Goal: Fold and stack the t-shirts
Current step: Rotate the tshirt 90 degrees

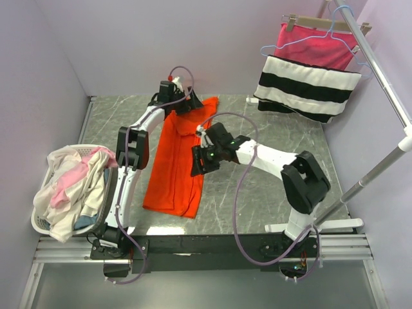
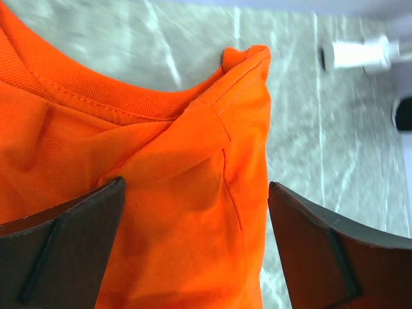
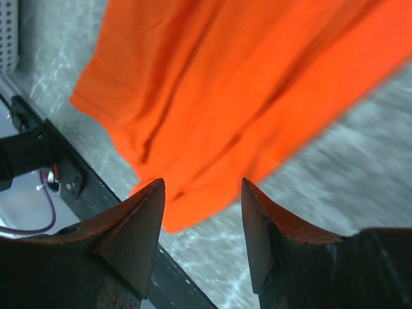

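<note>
A bright orange-red t-shirt (image 1: 175,168) lies as a long narrow band on the marble table, collar at the far end. My left gripper (image 1: 185,107) hovers over that collar end. In the left wrist view it (image 2: 196,187) stands wide open, straddling the shoulder cloth beside the ribbed collar (image 2: 122,96) and gripping nothing. My right gripper (image 1: 197,167) hangs over the shirt's right edge. In the right wrist view it (image 3: 203,185) is open, with nothing between its fingers above the hem corner (image 3: 187,212). More t-shirts, cream-white and pale pink (image 1: 69,183), are heaped at the left.
A white laundry basket (image 1: 40,224) holds the heap at the table's left edge. A cloth with black and white stripes (image 1: 308,80) hangs on a blue hanger, in front of a pink cloth, from a metal rack pole (image 1: 380,71) at the far right. The black front rail (image 3: 77,183) runs just below the hem.
</note>
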You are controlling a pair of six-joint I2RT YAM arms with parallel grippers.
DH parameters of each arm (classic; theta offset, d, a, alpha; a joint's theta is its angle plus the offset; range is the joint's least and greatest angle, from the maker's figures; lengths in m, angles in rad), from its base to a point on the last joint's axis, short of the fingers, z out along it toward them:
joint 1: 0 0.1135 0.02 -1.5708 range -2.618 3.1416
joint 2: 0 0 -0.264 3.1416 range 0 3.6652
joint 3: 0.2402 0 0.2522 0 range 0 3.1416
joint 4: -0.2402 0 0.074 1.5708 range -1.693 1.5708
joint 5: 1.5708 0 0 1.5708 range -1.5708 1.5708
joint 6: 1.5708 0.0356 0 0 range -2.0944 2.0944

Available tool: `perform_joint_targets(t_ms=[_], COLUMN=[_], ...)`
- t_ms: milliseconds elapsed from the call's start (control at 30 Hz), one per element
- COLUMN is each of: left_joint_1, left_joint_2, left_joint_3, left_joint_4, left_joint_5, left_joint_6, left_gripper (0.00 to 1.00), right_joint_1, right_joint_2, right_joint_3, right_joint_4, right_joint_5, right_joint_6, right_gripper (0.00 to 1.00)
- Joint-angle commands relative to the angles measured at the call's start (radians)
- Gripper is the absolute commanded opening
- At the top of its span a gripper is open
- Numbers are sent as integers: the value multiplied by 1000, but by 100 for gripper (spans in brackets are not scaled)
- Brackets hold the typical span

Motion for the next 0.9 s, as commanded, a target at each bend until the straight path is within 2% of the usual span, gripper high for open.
perform_joint_targets(t_ms=[0,167,267,533,667,867], left_joint_1=[-2,21,26,26,26,32], left_joint_2=[14,-33,-67,-49,-55,-64], left_joint_3=[24,-25,-56,-7,-11,19], left_joint_4=[25,72,103,97,95,80], left_joint_5=[-113,-204,-207,-196,-216,-268], left_joint_6=[-22,-45,-40,-57,-51,-7], left_gripper=[99,100,99,99,100,100], right_joint_1=[61,87,106,121,121,123], right_joint_2=[63,101,132,220,237,148], right_joint_3=[72,83,92,26,-28,-160], right_joint_4=[5,-3,-32,-32,-72,-107], right_joint_5=[-52,-48,-42,-62,29,175], right_joint_6=[-4,2,-22,-32,-9,50], right_gripper=[58,58,58,58,58,58])
